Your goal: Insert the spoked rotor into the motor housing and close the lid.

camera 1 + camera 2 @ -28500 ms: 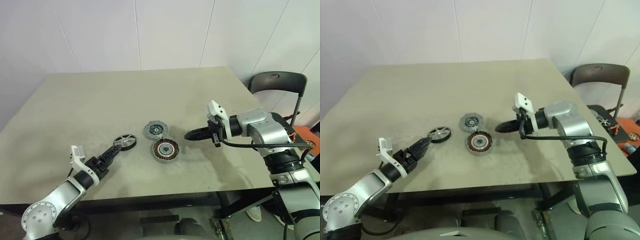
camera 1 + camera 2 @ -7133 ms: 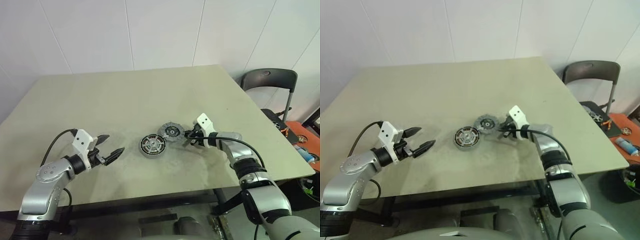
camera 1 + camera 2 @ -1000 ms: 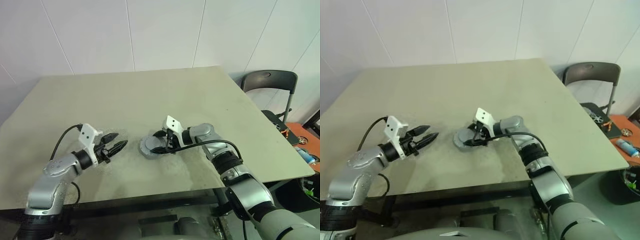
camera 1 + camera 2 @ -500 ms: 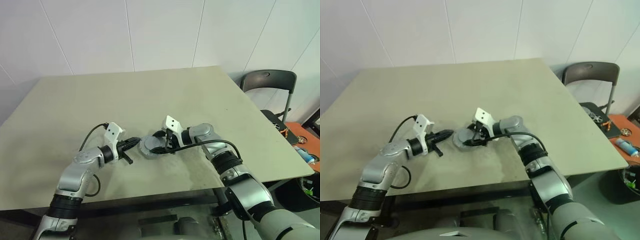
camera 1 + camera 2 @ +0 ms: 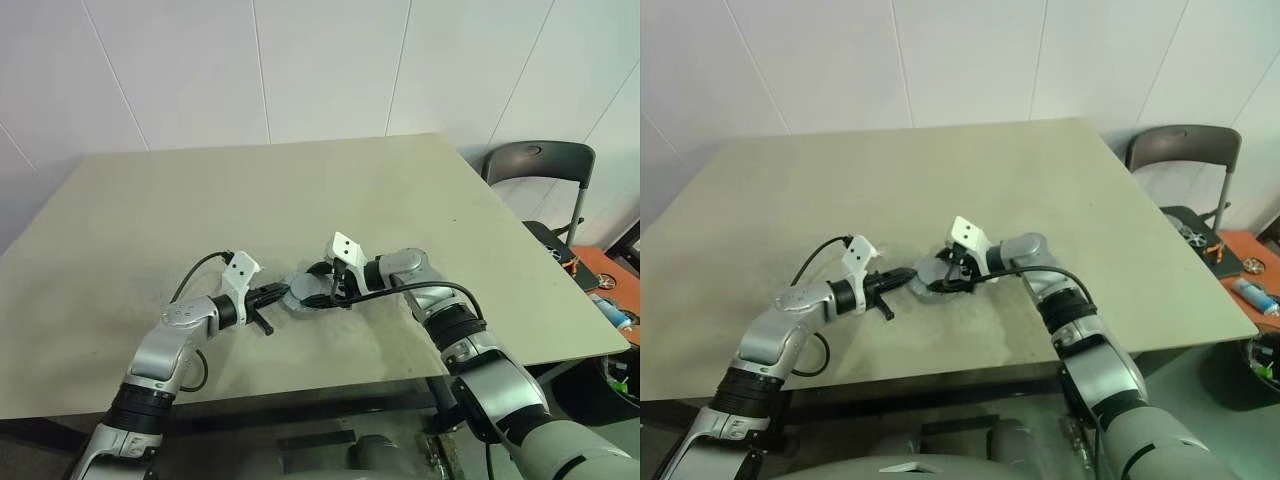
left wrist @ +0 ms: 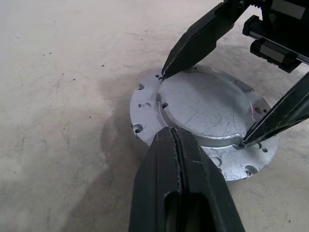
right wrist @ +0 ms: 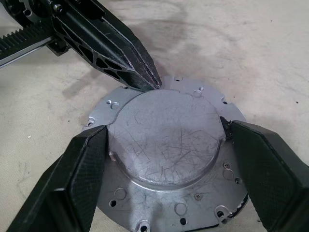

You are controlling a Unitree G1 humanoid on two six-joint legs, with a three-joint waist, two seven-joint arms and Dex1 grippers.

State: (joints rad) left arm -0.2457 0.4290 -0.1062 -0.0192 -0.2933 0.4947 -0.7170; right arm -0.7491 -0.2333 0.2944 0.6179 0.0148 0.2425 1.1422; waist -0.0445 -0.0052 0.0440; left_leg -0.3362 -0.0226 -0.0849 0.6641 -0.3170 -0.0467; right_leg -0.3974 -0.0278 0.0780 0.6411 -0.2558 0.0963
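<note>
The lid [image 6: 207, 104] is a silver-grey disc with a raised round centre and small holes in its flange. It lies flat on the table [image 5: 400, 200] near the front middle. The motor housing and the spoked rotor are hidden beneath it. My right gripper [image 7: 165, 129] is open. Its fingers [image 7: 82, 169] rest on the flange on either side of the raised centre. My left gripper [image 6: 173, 131] is shut, with nothing between its fingers. It comes in from the left, and its tip touches the lid's [image 5: 303, 298] rim opposite the right gripper [image 5: 318, 290].
A dark chair [image 5: 540, 165] stands past the table's right edge, with an orange object [image 5: 600, 275] on the floor beside it. The wall runs behind the table. The tabletop around the lid is bare.
My left gripper has closed and moved right along the table until its tip met the lid's rim. The right gripper has moved left and down onto the lid.
</note>
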